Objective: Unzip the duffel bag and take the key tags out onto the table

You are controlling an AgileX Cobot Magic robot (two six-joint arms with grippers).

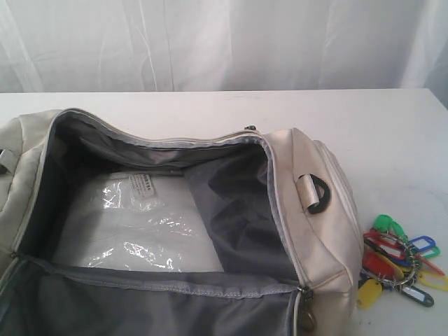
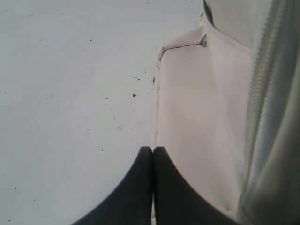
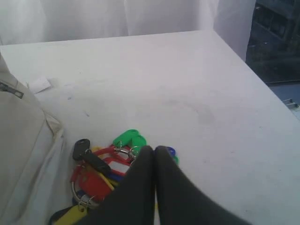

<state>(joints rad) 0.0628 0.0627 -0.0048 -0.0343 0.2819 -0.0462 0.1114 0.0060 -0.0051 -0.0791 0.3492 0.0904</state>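
Key tags [image 1: 402, 260] right of duffel bag [image 1: 315, 217]

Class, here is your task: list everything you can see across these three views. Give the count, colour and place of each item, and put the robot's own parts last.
cream fabric duffel bag: one, cream with grey lining, on the table, zip open.
clear plastic-wrapped white packet: one, white, lying inside the bag.
bunch of plastic key tags on a metal ring: one bunch, red, green, blue and yellow, on the table beside the bag's right end in the exterior view.
black D-ring: one, black, on that same end of the bag.
white flat table: one, white, under everything.
white curtain: one, white, behind the table.
left gripper: one, dark, shut, beside the bag's outer wall.
right gripper: one, dark, shut, above the key tags.
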